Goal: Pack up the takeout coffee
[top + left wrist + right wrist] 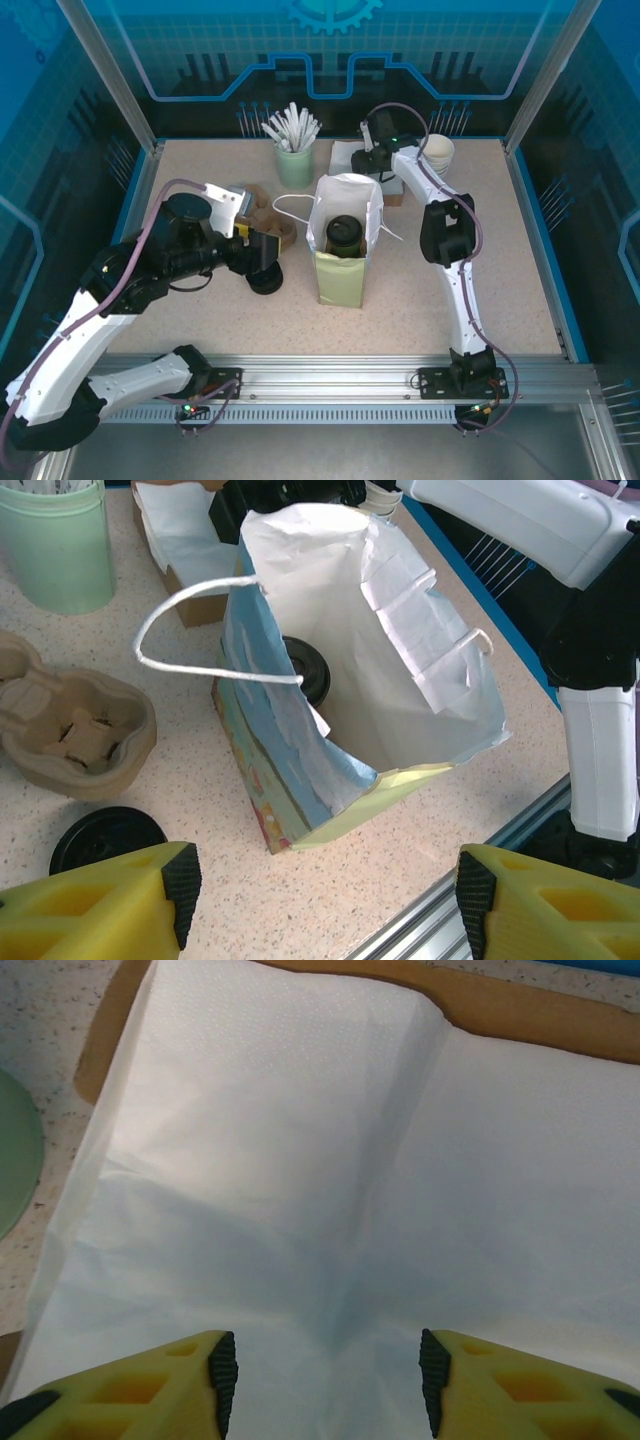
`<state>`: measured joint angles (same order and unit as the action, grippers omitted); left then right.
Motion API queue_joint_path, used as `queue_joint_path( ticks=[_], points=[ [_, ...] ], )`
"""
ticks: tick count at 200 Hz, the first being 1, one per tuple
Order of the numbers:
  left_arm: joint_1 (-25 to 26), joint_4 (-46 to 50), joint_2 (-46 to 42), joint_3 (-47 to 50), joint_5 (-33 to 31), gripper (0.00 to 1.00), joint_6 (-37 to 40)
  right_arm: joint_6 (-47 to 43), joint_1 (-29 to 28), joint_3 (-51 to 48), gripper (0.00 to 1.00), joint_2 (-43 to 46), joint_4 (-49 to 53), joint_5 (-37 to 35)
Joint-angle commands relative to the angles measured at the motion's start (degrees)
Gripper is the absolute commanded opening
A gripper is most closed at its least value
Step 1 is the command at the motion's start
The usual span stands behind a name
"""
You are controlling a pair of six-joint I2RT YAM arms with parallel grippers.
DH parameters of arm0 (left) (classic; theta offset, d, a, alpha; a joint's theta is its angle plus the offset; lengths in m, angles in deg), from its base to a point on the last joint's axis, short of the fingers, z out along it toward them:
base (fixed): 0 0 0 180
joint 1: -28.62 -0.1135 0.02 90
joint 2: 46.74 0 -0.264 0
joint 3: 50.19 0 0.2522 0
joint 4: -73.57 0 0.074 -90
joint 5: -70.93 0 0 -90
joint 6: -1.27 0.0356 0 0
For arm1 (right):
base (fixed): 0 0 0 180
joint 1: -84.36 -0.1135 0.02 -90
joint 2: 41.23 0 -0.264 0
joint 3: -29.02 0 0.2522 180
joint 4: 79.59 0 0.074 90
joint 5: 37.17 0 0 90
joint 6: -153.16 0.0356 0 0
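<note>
Inside 1 paper bag (340, 282) stands 1 takeout coffee (344, 233).

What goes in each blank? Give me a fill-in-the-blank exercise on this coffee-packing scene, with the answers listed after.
1. The takeout coffee stands ____ the paper bag.
2. The right gripper hovers, jaws apart, over a white paper ____.
3. The loose black lid lies beside the moulded cardboard cup ____.
4. The left gripper is ____ and holds nothing.

Missing words: inside; napkin; carrier; open.
</note>
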<state>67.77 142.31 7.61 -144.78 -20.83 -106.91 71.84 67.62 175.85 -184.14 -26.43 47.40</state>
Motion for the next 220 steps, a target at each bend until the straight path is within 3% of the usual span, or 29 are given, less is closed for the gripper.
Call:
queue_joint_path(
  ticks=[1,45,102,177,220],
  points=[
    [-0.23,2.02,-0.98,0.59,-1.0,0.7,-1.68,-2.53,-0.49,2.23,0.57,-1.87,-0.5,-1.26],
    [-0.27,2.84,-2.52,1.47,-0.98,0.7,-2.79,-3.33,-0.43,5.46,0.62,-5.0,0.14,-2.83],
    [-0.27,3.04,-4.42,3.75,-1.54,0.74,-2.97,-2.76,-0.37,7.35,0.6,-8.31,1.65,-2.78],
    [-0.22,3.32,-4.07,2.78,-2.06,0.75,-2.84,-1.65,-0.49,6.62,0.35,-5.63,1.3,0.04],
    [-0.27,3.56,-4.12,2.99,-2.02,0.75,-2.92,-1.42,-0.34,6.32,0.3,-2.41,0.86,0.51]
  ],
)
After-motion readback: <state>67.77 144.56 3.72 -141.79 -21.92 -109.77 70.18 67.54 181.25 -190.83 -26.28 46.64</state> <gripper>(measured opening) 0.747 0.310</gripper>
